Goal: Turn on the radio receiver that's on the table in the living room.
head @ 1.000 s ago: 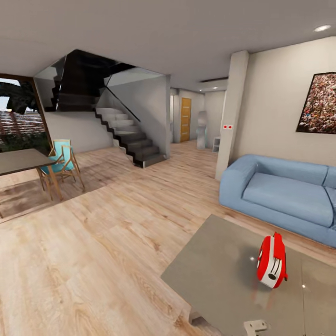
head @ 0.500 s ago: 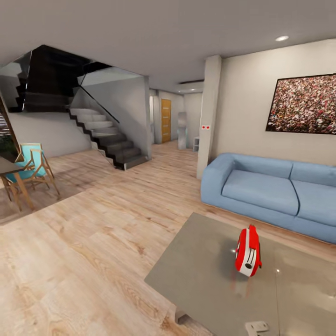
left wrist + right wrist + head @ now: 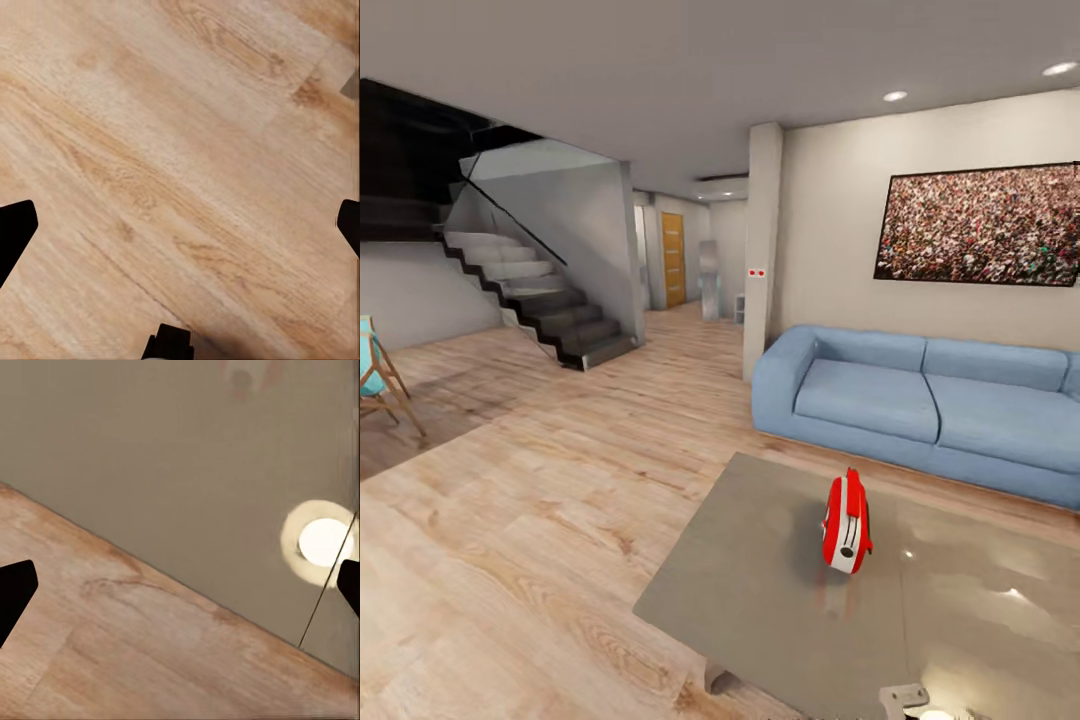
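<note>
Swung rightward since a second ago: dining chair nearly gone off the head view's left edge, staircase shifted left, radio receiver (image 3: 847, 523) now nearer mid-picture, though that is the camera turning, not the things moving.

Left gripper (image 3: 180, 225): dark fingertips (image 3: 15, 232) at both picture edges, spread wide, holding nothing, above bare floor (image 3: 187, 150). Right gripper (image 3: 180, 585): likewise spread and empty, poised over the near edge of the table (image 3: 187, 457), with a bright lamp reflection on the glossy top.

Farther out: radio upright on the table (image 3: 780, 590), well apart from either gripper, narrow end toward the robot, blue sofa (image 3: 920, 400) behind it under the framed photo (image 3: 980, 225).

Risks, as a judgement: switch face turned aside and hard to read from this angle; a sideways push likely to topple or slide so light a radio on that slick top; base perhaps bumping the low table edge while closing in.
</note>
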{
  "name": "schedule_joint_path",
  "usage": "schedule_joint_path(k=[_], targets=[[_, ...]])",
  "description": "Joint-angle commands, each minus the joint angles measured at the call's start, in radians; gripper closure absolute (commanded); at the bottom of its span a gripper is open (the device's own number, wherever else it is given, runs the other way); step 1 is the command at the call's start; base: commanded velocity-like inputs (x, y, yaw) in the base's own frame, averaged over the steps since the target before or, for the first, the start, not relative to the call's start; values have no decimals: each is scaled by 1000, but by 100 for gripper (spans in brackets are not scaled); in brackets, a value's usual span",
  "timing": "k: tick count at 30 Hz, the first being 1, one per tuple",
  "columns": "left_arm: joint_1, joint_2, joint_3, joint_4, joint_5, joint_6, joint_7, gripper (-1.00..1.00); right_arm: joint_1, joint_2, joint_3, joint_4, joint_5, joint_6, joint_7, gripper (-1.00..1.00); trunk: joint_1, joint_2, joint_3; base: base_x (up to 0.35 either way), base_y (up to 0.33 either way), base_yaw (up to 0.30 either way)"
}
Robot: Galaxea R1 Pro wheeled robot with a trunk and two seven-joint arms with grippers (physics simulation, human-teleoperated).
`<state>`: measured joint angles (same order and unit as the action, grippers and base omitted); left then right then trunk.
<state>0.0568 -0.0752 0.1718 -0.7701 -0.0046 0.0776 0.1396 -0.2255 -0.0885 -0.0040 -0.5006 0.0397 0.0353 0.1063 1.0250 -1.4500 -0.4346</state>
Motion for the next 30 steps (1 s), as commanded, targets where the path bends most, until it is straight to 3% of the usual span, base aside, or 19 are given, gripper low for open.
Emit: schedule_joint_path(k=[1, 11, 18, 24, 30], targets=[[0, 0, 0, 0, 0, 0, 0, -100, 0, 0, 0, 0, 0, 0, 0, -100, 0, 0, 0, 0, 0, -278], [0, 0, 0, 0, -1, 0, 0, -100, 0, 7, 7, 2, -1, 6, 4, -100, 0, 0, 0, 0, 0, -278], [0, 0, 0, 0, -1, 1, 0, -100, 0, 20, 11, -7, 6, 69, 1, -100, 0, 0, 0, 0, 0, -274], [0, 1, 0, 0, -1, 0, 0, -100, 0, 21, 12, -15, 8, 70, 2, -100, 0, 0, 0, 0, 0, -211], [0, 2, 15, 0, -1, 1, 0, -100, 0, 24, 29, -34, 8, 102, 42, -100, 0, 0, 0, 160, 86, -191]])
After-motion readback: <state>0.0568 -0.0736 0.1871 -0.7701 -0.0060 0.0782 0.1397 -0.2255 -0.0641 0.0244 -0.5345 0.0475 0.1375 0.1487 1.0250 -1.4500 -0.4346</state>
